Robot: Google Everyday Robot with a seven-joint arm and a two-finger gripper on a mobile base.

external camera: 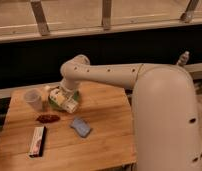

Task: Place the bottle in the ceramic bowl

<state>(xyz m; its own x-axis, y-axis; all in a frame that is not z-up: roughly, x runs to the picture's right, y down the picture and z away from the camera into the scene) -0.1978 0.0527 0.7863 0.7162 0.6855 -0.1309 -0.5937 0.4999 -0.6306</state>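
The arm (109, 74) reaches in from the right, bends at the wrist and drops down, and the gripper (60, 96) sits right over the ceramic bowl (76, 95). Its fingers are clamped on the bottle (64, 102)! The bottle hangs tilted over the bowl's middle, white cap pointing down and toward the front. Only a sliver of green glaze peeks out beside it, so I can't say whether the bottle touches the bowl. Just left of the bowl stands a clear plastic cup (34, 99), upright. In front of the bowl and a little left lies a small dark red thing (48, 118). In front of the bowl and slightly right lies a blue object (80, 127), flat on the wooden counter (106, 117). Farther out, front-left of the bowl, the flat red-and-white box (37, 141) lies near the counter's edge.
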